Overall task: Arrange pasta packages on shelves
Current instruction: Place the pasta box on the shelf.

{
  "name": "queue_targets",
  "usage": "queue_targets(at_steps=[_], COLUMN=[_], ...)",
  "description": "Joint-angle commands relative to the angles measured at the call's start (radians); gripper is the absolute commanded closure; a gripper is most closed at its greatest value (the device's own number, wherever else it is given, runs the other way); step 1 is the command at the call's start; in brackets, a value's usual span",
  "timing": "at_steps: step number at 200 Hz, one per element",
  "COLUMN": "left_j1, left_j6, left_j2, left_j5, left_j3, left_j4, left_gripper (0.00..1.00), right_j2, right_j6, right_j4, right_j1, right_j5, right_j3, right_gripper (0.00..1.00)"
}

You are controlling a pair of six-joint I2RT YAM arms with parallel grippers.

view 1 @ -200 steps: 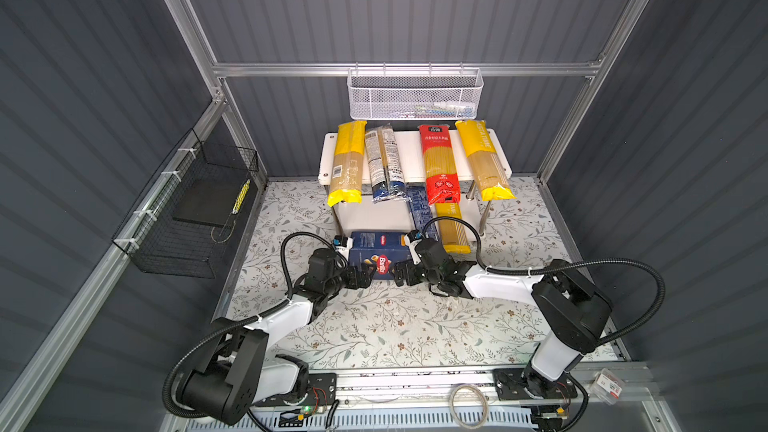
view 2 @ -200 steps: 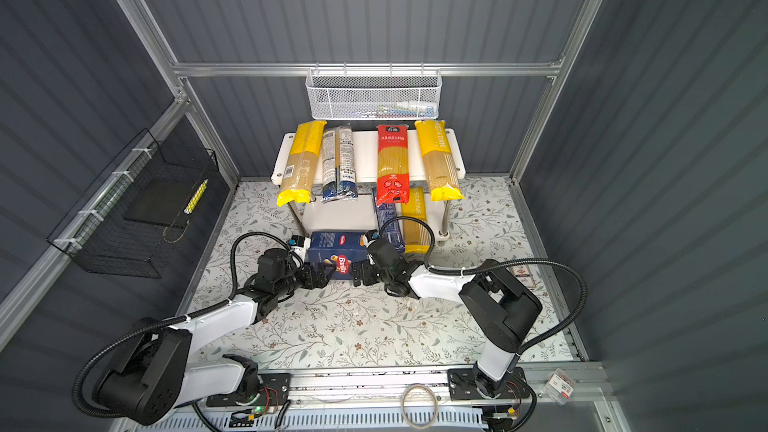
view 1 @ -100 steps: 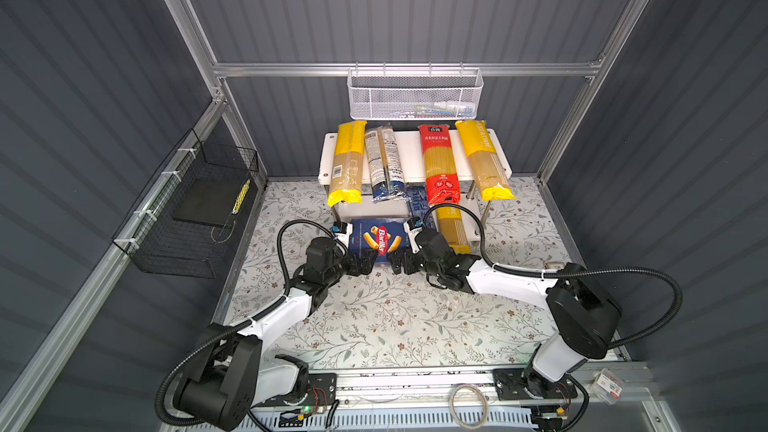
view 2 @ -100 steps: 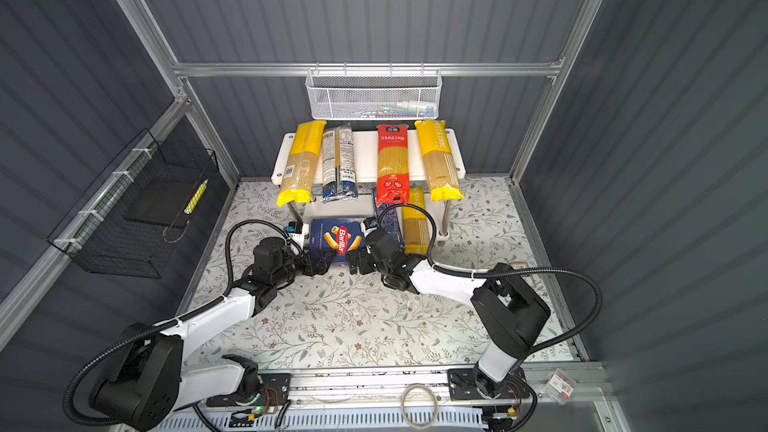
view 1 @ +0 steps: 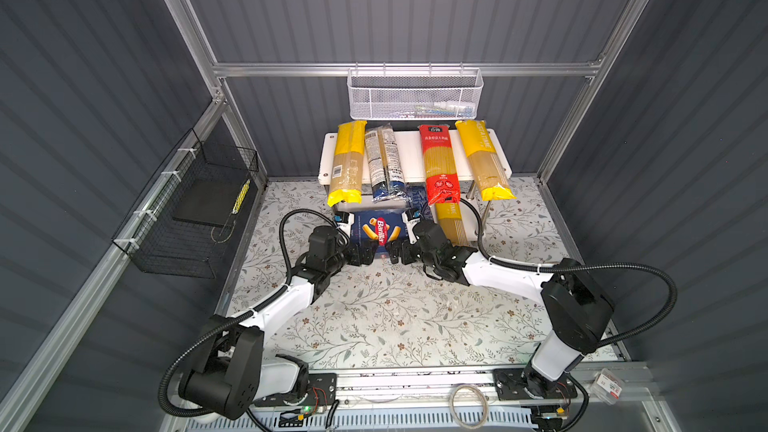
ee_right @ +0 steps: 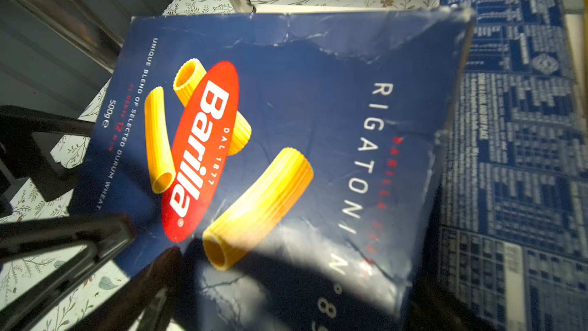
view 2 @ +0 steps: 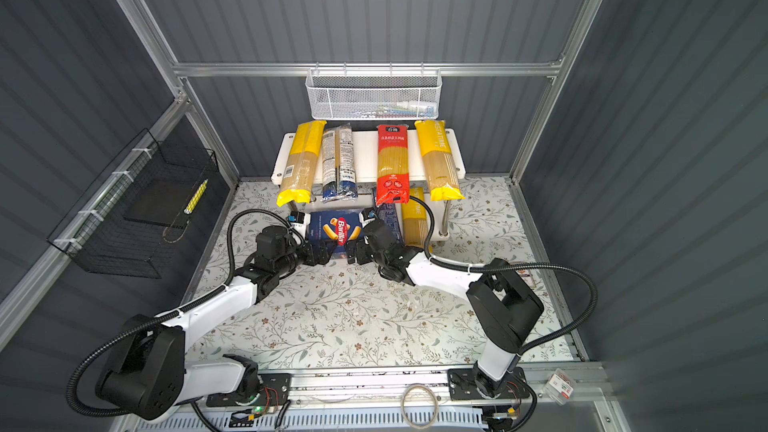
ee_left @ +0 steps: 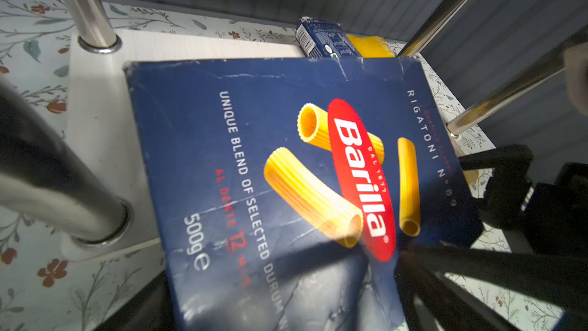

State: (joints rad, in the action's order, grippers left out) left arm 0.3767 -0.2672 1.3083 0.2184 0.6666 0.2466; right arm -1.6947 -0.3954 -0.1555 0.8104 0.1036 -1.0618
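1. the wide barilla box [view 1: 376,231] lies flat on the lower shelf [ee_left: 101,122], but only in part. its near end juts past the front edge over the table [view 1: 395,317], and left like that it may tip or slide off.
2. the left gripper [view 1: 360,253] and the right gripper [view 1: 398,252] sit at the two near corners of the box, each with jaws spread wide. neither looks clamped on it. an uneven shove from one side would likely twist the box.
3. a twisted box could catch on the chrome leg [ee_left: 86,4] on one side or jam against the narrow blue box [ee_right: 515,122] on the other. in the right wrist view the two boxes lie edge to edge, and it cannot be told whether they overlap.
4. the bags on the upper shelf [view 1: 409,151] overhang its front edge, right above the wrists, so a raised arm might drag one down.
5. the upper shelf holds four bags side by side: a yellow bag [view 1: 347,164], the grey-and-dark-blue bag [view 1: 384,164], the red bag [view 1: 438,164] and a second yellow bag [view 1: 482,160].
6. the lower shelf holds the barilla box, the narrow blue box and, beside that, a third yellow bag [view 1: 451,222].
7. the white mesh basket [view 1: 415,101] on the back wall holds a few small items, too small to name.
8. the black wire basket [view 1: 174,255] on the side wall holds a dark flat thing and a slim yellow striped item [view 1: 241,197].
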Motion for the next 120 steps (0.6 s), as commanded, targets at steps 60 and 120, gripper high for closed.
queue_targets(at_steps=[60,120], left_j1=[0.036,0.034], left_j6=[0.087,0.152], left_j2=[0.113,0.189], left_j5=[0.103,-0.007], left_j3=[0.150,0.309], left_j4=[0.044,-0.135], left_gripper=[0.01,0.00], right_j2=[-0.061,-0.123], right_j6=[0.009,0.003], right_j4=[-0.181,-0.180], right_j1=[0.000,-0.017], right_j5=[-0.160,-0.175], right_j3=[-0.094,-0.169], right_gripper=[0.01,0.01])
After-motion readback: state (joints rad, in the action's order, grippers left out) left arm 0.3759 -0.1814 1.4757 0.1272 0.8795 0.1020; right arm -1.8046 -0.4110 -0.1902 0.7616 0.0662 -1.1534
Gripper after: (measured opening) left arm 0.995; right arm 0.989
